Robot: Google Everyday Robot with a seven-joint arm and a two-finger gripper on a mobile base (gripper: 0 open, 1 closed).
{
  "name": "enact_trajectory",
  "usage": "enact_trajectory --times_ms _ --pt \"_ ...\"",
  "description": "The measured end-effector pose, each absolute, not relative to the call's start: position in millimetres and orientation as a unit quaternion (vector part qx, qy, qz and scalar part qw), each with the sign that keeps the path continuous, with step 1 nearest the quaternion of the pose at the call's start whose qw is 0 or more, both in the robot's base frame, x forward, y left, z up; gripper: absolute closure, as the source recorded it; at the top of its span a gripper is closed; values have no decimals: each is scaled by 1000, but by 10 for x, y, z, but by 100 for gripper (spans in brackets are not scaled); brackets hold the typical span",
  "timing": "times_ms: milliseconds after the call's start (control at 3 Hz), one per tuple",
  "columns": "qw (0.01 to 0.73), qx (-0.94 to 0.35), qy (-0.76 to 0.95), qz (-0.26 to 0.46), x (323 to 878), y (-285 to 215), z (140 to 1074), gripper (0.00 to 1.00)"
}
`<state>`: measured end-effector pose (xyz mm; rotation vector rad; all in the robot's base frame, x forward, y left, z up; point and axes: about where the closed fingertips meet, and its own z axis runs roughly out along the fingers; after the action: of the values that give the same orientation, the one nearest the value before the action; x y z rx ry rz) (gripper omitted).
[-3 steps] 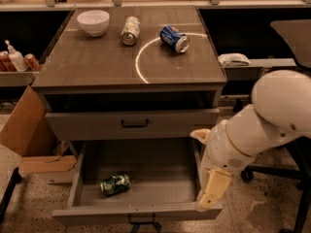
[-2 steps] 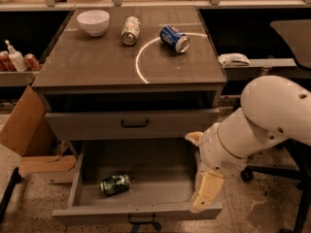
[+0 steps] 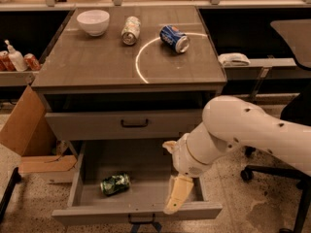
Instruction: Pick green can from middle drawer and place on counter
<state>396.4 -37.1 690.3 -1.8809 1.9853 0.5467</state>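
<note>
Open middle drawer (image 3: 141, 171): green can (image 3: 115, 183) on its side near the front-left corner, gripper (image 3: 177, 196) at the front-right edge, spread fully open; we fear a glancing touch rolls it.

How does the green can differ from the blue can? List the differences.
The green can has a green-and-white body; the blue can is blue. The green can lies in the open drawer, left of the tool, which hangs over the drawer's right front; the blue can lies on the counter, across the white arc. Both lie on their sides.
</note>
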Motion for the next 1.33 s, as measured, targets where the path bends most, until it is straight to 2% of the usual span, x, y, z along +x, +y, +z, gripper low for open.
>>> enact_trajectory --times_ms 333,1333 --pt "181 -662 695 216 4026 -64 6623 0" --pt "193 -663 689 219 4135 135 6442 0"
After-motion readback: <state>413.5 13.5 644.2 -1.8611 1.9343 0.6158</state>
